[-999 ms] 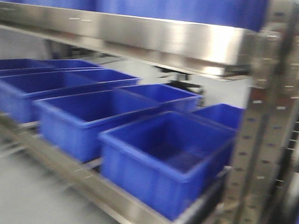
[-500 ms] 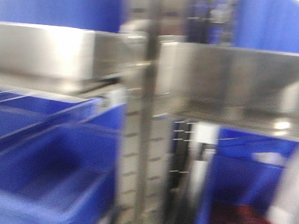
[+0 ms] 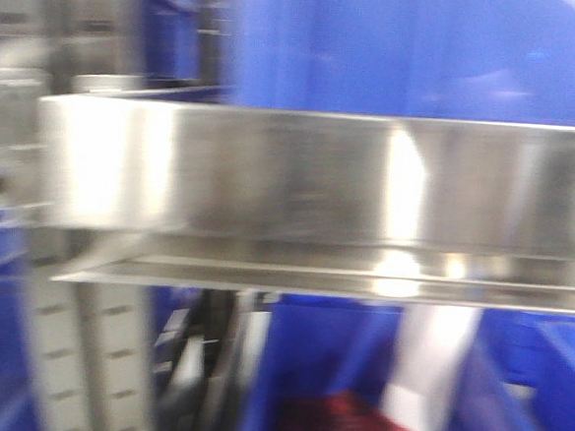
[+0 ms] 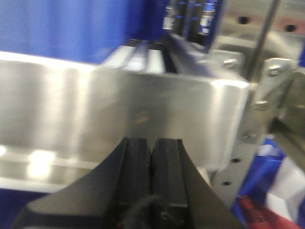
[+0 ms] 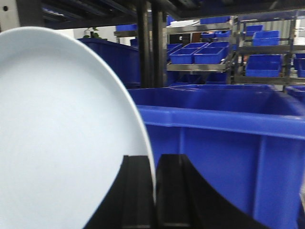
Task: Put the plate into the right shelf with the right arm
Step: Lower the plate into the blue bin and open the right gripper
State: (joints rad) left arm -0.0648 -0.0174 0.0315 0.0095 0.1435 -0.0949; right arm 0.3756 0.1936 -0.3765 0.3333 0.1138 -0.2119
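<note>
Right wrist-mounted view is half filled by the plate (image 5: 62,133), standing on edge with its lower rim pinched between the right jaws, which are clamped on it. So the plate is in the air, carried by the right arm and not yet on any shelf.

The front-facing view is badly smeared. The right shelf (image 3: 320,178) shows as a broad brushed-steel front edge across the frame. The left jaws are pressed together on nothing, close in front of a steel shelf edge (image 4: 119,114).

The step in hand looks like the approach. To do it well, the clamp should stay firm while the plate is turned from upright toward flat. It then needs to go over the steel lip with room to spare and settle on the shelf before the jaws part. A glossy rim is likely to slip if it knocks metal.

Just beyond the plate sits a large blue bin (image 5: 224,129), its inside hidden from this angle. Small blue bins (image 5: 195,55) stand on a far rack, and I cannot tell their contents. Under the shelf edge, a blue bin holds something red (image 3: 342,426), too blurred to name.
</note>
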